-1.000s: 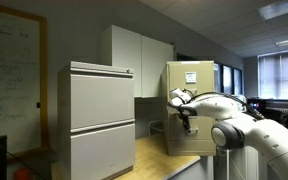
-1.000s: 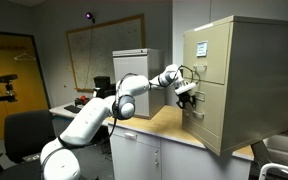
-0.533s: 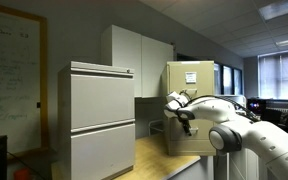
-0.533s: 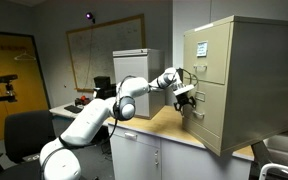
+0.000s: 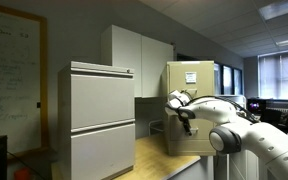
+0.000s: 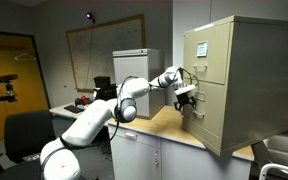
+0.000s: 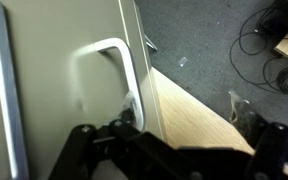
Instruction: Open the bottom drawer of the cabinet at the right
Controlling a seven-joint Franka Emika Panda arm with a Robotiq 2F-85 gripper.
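The narrow beige cabinet [image 5: 199, 85] [image 6: 256, 80] stands on the wooden tabletop in both exterior views. Its bottom drawer [image 6: 208, 122] [image 5: 202, 137] [image 7: 54, 100] is the lowest front. It carries a small silver handle [image 7: 119, 70] and a long silver label holder [image 7: 4, 95]. My gripper [image 5: 184, 117] [image 6: 191, 99] [image 7: 189, 115] hovers right in front of that drawer at handle height, open and holding nothing. In the wrist view one fingertip [image 7: 130, 116] sits beside the handle's lower end; the other [image 7: 250, 112] is far off over the table.
A wider pale grey two-drawer cabinet [image 5: 101, 115] [image 6: 134, 65] stands farther along the wooden tabletop [image 5: 159, 160] [image 6: 169, 125]. A black office chair [image 6: 29, 130] and the floor with cables [image 7: 274, 45] lie beyond the table edge.
The jaws have spread from half closed to wide open. The arm has barely shifted.
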